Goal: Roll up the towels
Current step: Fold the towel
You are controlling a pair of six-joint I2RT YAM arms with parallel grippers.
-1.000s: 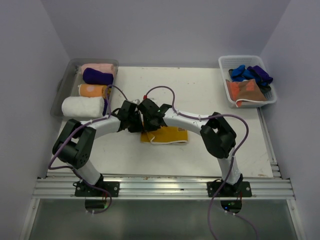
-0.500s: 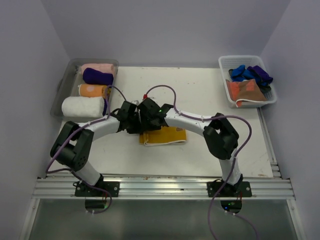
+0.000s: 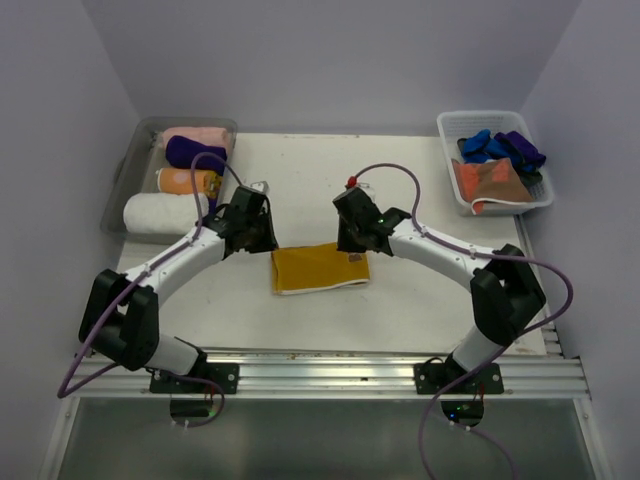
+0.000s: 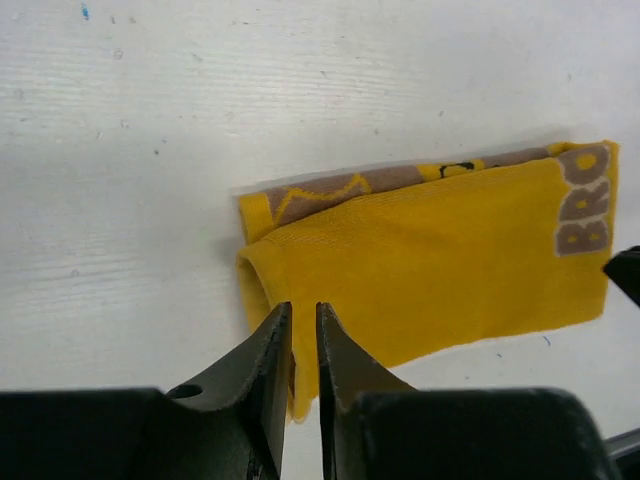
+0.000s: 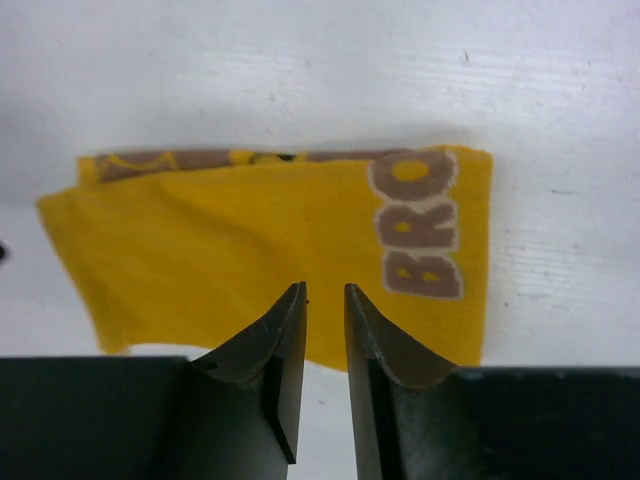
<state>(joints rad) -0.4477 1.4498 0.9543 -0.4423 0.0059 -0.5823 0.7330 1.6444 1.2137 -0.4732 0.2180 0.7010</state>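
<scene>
The folded mustard-yellow towel (image 3: 320, 268) lies flat on the desk (image 3: 400, 190). The left tool (image 4: 304, 312) and right tool (image 5: 324, 292) are positioned above it, jaws narrowly apart, gripping nothing.

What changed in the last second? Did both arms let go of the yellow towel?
Both arms swung apart from over the mustard towel's left end: left gripper leftward, right gripper rightward. Neither holds it now; it lies folded flat. The rolled towels in the tray and the basket stayed put.

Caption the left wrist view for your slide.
Left gripper, jaws slightly apart, above the folded mustard towel on the table.
</scene>
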